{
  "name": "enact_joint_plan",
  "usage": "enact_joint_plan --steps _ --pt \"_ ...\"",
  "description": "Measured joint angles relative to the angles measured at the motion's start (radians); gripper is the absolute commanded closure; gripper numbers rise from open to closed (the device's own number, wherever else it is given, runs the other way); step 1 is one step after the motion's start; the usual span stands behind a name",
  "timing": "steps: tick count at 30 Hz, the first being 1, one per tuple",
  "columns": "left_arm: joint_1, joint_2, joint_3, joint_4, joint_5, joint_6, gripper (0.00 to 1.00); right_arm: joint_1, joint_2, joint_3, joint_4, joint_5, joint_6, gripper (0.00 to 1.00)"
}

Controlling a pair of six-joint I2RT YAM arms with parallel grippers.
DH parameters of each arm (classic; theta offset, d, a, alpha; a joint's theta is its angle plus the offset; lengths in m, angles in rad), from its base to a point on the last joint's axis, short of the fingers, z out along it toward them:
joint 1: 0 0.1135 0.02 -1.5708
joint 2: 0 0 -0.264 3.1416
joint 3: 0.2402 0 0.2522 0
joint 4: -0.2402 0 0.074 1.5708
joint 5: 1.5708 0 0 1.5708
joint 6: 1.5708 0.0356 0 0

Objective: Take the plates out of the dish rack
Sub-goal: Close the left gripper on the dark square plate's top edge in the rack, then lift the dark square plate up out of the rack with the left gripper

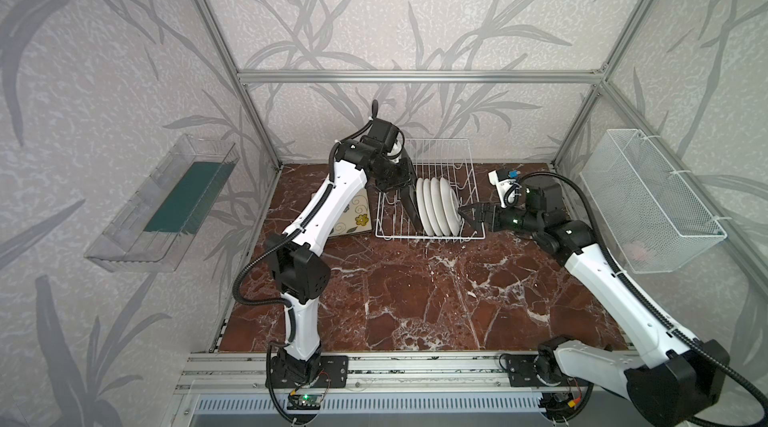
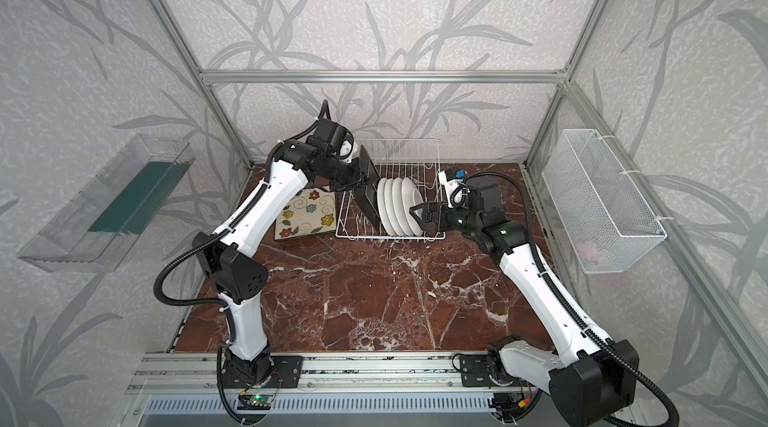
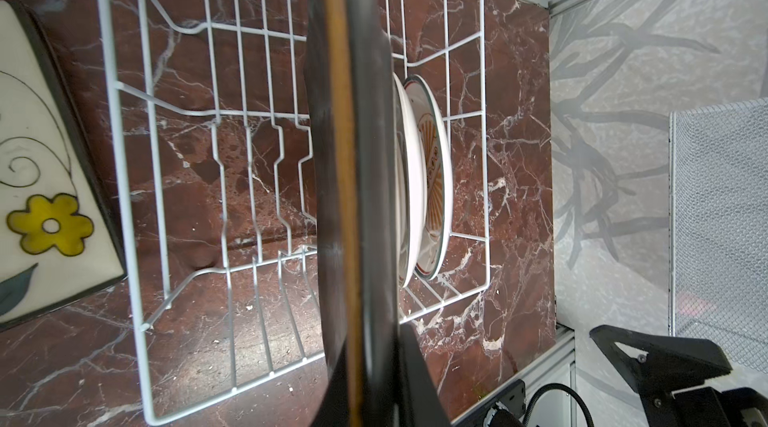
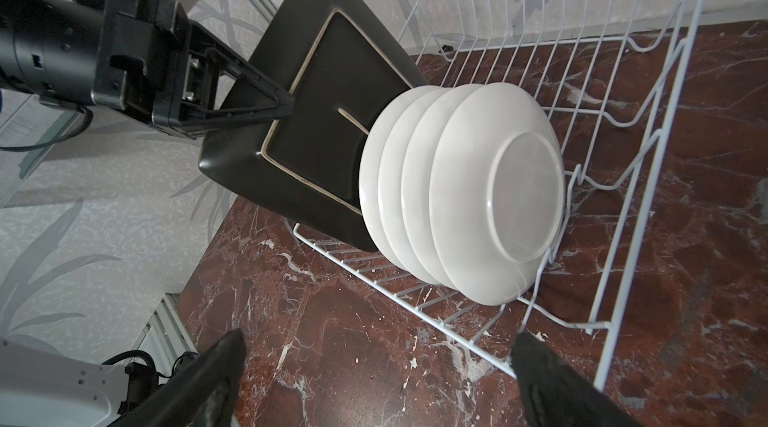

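Orange-printed face of white plate (image 3: 435, 180), left wrist view only

Arm links (image 1: 328, 200): cased in white, dotted with small holes.
Joints (image 1: 301, 269): looked black.
Cables (image 2: 157, 285): sheathed in black ribbed conduit.
Left gripper (image 4: 292, 108): black, triangular.

Left fingers (image 4: 272, 107) clamped tight, right fingers (image 4: 212, 375) spread wide apart

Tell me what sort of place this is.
Probably a robot test cell, not a kitchen: an aluminium frame holds wallpapered panels, the left arm and right arm are bolted to a rail, and the dish rack sits on a marble-look tabletop.
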Motion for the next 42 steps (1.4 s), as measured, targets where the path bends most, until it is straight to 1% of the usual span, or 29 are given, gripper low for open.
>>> enact_joint_plan --steps 16,22,29,34,37,39,42 --pt "0.005 -0.028 0.046 -0.028 -0.035 0.012 1.0 0.0 0.0 0.0 0.003 0.0 0.002 0.01" --pt "0.006 -0.039 0.048 -0.025 -0.045 0.055 1.0 0.0 0.0 0.0 0.006 -0.001 0.006 0.01" --pt "0.006 -0.062 0.062 -0.026 -0.092 0.172 1.0 0.0 0.006 0.024 -0.005 -0.002 0.009 0.01" --pt "0.006 -0.089 0.111 -0.026 -0.154 0.261 1.0 0.0 0.012 0.05 -0.009 -0.005 0.013 0.01" --pt "0.006 -0.126 0.114 -0.022 -0.184 0.319 1.0 0.0 0.013 0.053 -0.01 -0.012 0.027 0.01" --pt "0.005 -0.162 0.094 -0.005 -0.206 0.371 1.0 0.0 0.014 0.053 -0.01 -0.02 0.037 0.01" --pt "0.002 -0.242 -0.004 0.054 -0.249 0.455 1.0 -0.001 0.031 0.08 -0.019 -0.042 0.06 0.01"
